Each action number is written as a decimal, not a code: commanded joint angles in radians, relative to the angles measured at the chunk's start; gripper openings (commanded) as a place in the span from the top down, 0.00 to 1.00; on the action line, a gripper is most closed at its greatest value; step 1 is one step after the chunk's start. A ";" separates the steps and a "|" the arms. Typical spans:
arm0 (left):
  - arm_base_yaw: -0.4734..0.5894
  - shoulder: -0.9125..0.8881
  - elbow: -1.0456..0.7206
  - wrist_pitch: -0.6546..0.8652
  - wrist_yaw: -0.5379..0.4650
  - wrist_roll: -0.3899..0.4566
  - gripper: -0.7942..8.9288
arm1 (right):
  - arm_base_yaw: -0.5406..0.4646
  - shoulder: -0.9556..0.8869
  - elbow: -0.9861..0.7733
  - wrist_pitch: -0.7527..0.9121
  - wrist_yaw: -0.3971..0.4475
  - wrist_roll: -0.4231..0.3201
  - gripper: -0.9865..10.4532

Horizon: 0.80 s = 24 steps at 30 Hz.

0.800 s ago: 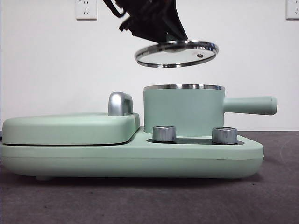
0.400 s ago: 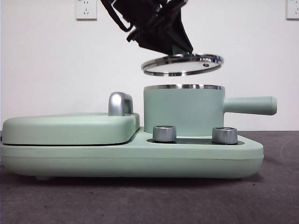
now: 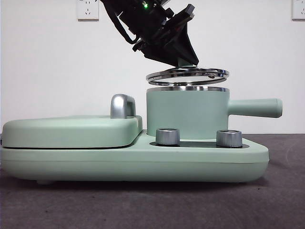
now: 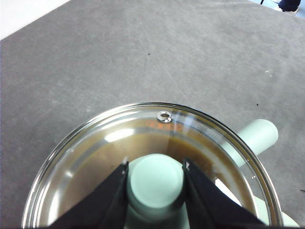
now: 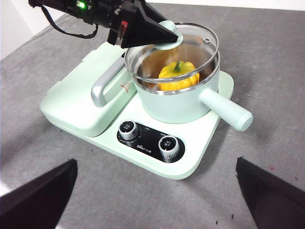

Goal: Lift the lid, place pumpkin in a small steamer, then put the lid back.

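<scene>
Jaws of the left gripper (image 4: 155,183) are clamped on the small mint-green knob (image 4: 156,180) of the round clear glass lid with a shiny steel rim (image 4: 76,157), one black jaw pressed to each side of it. In the front view that gripper (image 3: 187,61) comes down from high above, and the lid (image 3: 187,75) hangs just over the steel rim of the mint-green cylindrical small steamer (image 3: 186,114), a thin gap showing, the disc tipped slightly, higher on the handle side.

Only the right wrist view looks into the pot: there the small glossy yellow-orange ribbed pumpkin (image 5: 178,76) sits inside the small steamer (image 5: 178,102), green stem up, under the lid (image 5: 198,40). The front view hides it behind the pot wall, and the left wrist view gives just a brownish blur through the glass.

Long straight side handle (image 3: 255,108) of the steamer lies level and points away from the large flat mint-green cover with a chrome handle (image 3: 71,131). Beside the steamer, two silver knobs (image 5: 148,138) sit on the wide mint-green appliance base (image 5: 190,164).

Right gripper (image 5: 152,210) waits well apart from the steamer, its dark jaws spread wide on nothing.
</scene>
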<state>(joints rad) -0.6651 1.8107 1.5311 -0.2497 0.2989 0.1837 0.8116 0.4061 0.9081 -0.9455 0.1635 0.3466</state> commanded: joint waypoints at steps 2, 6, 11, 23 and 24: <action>-0.003 0.033 0.029 0.039 0.010 0.022 0.87 | 0.011 0.002 0.007 0.010 0.002 0.017 0.44; -0.003 0.045 0.029 0.033 0.010 0.043 0.87 | 0.011 0.002 0.007 0.010 0.002 0.021 0.44; -0.003 0.051 0.029 0.027 0.009 0.043 0.87 | 0.011 0.002 0.007 0.010 0.002 0.021 0.44; -0.003 0.071 0.029 0.013 0.009 0.051 0.87 | 0.011 0.002 0.007 0.011 0.002 0.030 0.44; -0.003 0.071 0.029 0.010 0.009 0.051 0.87 | 0.011 0.002 0.007 0.011 0.002 0.032 0.44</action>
<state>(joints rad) -0.6651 1.8542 1.5326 -0.2432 0.2996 0.2218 0.8116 0.4061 0.9081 -0.9451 0.1635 0.3645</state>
